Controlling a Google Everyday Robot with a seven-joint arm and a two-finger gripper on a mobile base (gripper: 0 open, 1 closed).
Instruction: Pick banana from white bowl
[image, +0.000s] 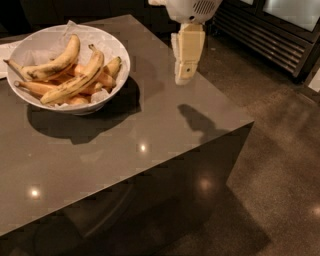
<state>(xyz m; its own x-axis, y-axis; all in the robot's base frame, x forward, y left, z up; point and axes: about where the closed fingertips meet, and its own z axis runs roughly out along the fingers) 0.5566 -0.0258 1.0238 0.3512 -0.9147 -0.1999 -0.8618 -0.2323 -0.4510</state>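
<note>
Dark, glossy stone forms the bench (150, 135), with speckled brown floor (285, 150) beyond its edge and a slatted metal grille (260, 35) far to the right of the white bowl (65, 105). That bowl sits on the bench toward its back left corner, lined with crinkled white paper (70, 27) that pokes up past its far rim.

Several bananas lie in the bowl. The banana (75, 81) I am after lies on top of the heap, toward the bowl's near side. It is pale yellow with brown freckles and runs from low on the left up to its dark stem near the bowl's middle. A second yellow banana (52, 66) with dark blotches lies just behind it, closer to the bowl's far side. Deeper orange bananas (107, 70) sit under both, reaching the bowl's right rim.

My end effector (182, 80) hangs pointing downward, well apart from the bowl on its right, above bare bench and touching nothing. It is fully open. Its shadow (197, 120) falls on the bench, further right of the bowl and nearer the front edge.
</note>
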